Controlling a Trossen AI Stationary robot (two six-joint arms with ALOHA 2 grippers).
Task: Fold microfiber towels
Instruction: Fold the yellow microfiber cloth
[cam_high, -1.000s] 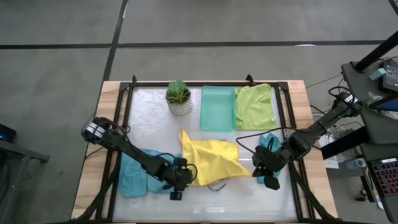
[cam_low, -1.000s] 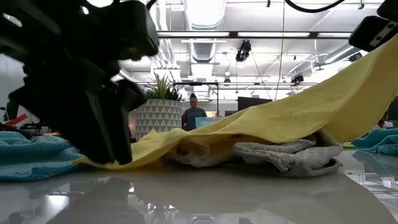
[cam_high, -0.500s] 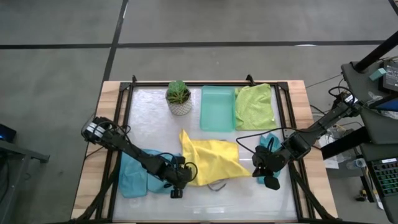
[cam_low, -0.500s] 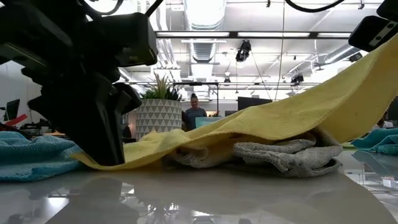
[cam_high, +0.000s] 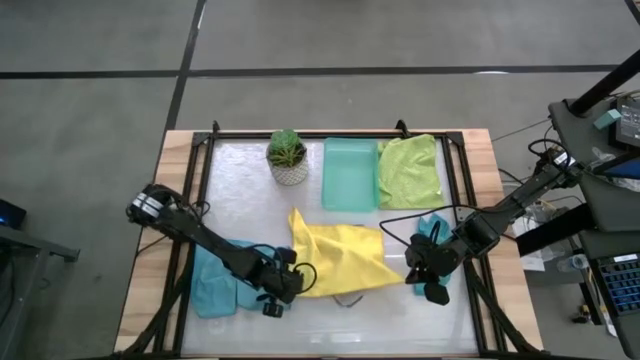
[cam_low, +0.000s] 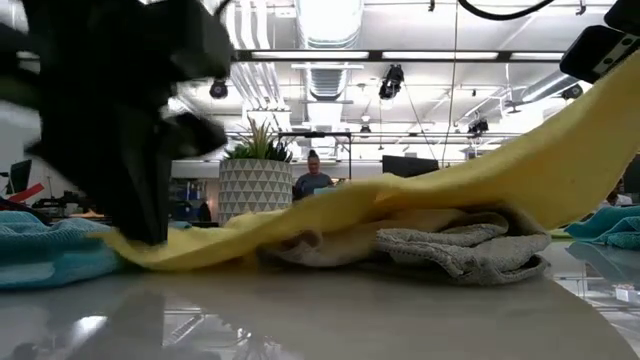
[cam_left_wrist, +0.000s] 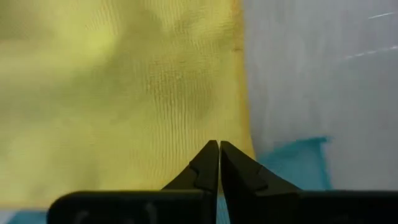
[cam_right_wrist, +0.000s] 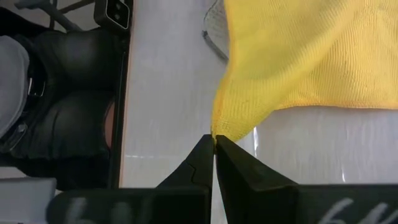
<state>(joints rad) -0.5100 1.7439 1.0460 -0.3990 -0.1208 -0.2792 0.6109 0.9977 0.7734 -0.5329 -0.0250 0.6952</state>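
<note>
- Pinching opposite corners of the yellow towel (cam_high: 340, 258) mid-counter: left end effector (cam_high: 283, 291) and right end effector (cam_high: 412, 272), both pressed together.
- Folding barely starting; lime towel (cam_high: 410, 170), teal towel (cam_high: 212, 282), grey towel (cam_low: 455, 250) waiting.

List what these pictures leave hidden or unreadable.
- Grey towel: high view shows only a sliver; the yellow towel covers it.
- Left gripper: blurred dark mass in the low view.
- Left gripper's hold on the yellow towel: its fingertips hide the contact in the left wrist view.
- Teal towel: mostly hidden under the right gripper in the high view.
</note>
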